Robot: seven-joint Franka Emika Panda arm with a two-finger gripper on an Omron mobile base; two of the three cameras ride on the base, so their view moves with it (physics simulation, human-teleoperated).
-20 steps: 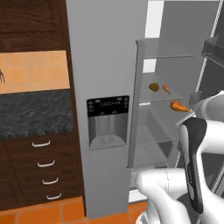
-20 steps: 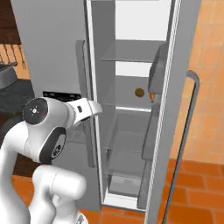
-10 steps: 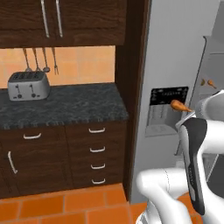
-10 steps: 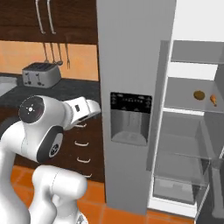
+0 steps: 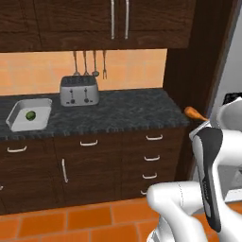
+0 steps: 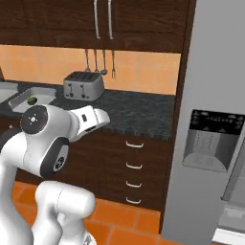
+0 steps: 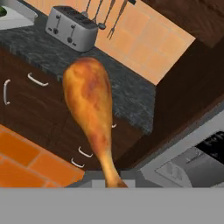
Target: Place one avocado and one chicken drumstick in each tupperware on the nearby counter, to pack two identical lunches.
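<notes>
My gripper (image 7: pixel 112 181) is shut on the thin end of a golden-brown chicken drumstick (image 7: pixel 89 105), which stands up in front of the hand camera. In the left base view the drumstick (image 5: pixel 193 113) pokes out past my arm, just off the right end of the counter (image 5: pixel 123 112). A white tupperware (image 5: pixel 28 115) lies far left on the counter with a green avocado (image 5: pixel 31 114) inside. The right base view shows that tupperware (image 6: pixel 29 98) and avocado (image 6: pixel 32 100) behind my arm.
A silver toaster (image 5: pixel 79 90) stands at the back of the counter under hanging utensils (image 5: pixel 89 63). Dark drawers with silver handles (image 5: pixel 151 157) run below. The grey fridge (image 6: pixel 215 119) rises on the right, past a tall dark cabinet panel (image 5: pixel 189 71). The floor is orange tile (image 5: pixel 71 222).
The whole picture has swung from the open fridge to the counter, so the base has turned. The drumstick stays held in the shut gripper.
</notes>
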